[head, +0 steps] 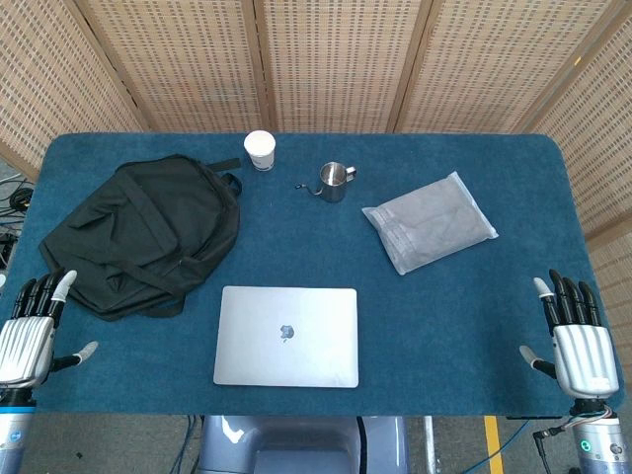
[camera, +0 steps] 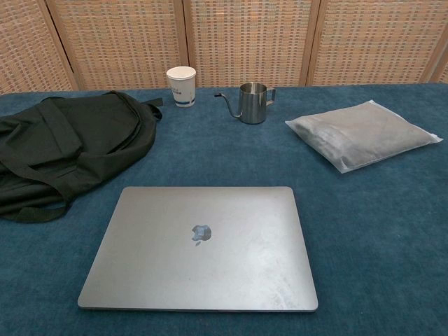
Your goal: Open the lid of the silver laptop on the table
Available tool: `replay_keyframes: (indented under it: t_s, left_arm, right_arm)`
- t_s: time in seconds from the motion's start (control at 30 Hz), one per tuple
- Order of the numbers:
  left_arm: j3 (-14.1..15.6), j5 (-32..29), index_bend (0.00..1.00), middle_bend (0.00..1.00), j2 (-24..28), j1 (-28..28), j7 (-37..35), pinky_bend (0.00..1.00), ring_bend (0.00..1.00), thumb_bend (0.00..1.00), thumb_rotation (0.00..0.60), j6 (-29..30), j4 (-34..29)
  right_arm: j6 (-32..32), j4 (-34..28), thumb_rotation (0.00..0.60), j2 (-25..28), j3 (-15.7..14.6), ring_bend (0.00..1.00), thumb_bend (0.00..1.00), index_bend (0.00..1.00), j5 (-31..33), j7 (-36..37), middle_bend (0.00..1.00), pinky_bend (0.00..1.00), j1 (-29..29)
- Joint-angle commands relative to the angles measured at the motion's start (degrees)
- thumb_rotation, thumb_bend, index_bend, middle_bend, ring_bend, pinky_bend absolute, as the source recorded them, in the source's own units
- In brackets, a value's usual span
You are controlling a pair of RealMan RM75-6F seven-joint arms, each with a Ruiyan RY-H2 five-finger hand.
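The task has not begun: the silver laptop (head: 286, 337) lies flat and fully closed on the blue worktop (head: 474, 306), near its front edge and a little left of centre, logo up. Both hands sit at the front corners, well apart from it. The left hand (head: 30, 331) is off the laptop's left side, the right hand (head: 575, 341) much farther off on the other side, and each is released, fingers spread and pointing away from the robot, holding nothing. Neither shows in the chest view. The step in hand looks like the approach. The next move probably calls for bringing one hand to the front edge of the lid (camera: 199, 306) to get fingertips under its lip, perhaps with the other steadying the base so the thin machine does not slide on the cloth. A black backpack (head: 138, 232) lies just beyond the laptop's left rear corner.
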Motion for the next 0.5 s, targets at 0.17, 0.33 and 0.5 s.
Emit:
replay_keyframes:
  t_s: [0.17, 0.33, 0.5]
  left_arm:
    - [0.2, 0.4, 0.00, 0.00, 0.3, 0.0, -0.7, 0.00, 0.00, 0.00, 0.600, -0.1, -0.1]
    - [0.4, 0.6, 0.00, 0.00, 0.2, -0.1, -0.7, 0.00, 0.00, 0.00, 0.600, -0.5, 0.1]
    - [2.0, 7.1, 0.00, 0.00, -0.4, -1.9, -5.2, 0.00, 0.00, 0.00, 0.600, -1.5, 0.2]
  right_arm:
    - [0.3, 0.3, 0.600, -0.2, 0.0, 0.00, 0.00, 0.00, -0.2, 0.1, 0.00, 0.00, 0.0]
    - [0.3, 0.4, 0.600, -0.2, 0.3, 0.00, 0.00, 0.00, 0.1, 0.5, 0.00, 0.00, 0.0]
    - [0.1, 0.2, 0.600, -0.2, 0.3, 0.00, 0.00, 0.00, -0.1, 0.4, 0.00, 0.00, 0.2]
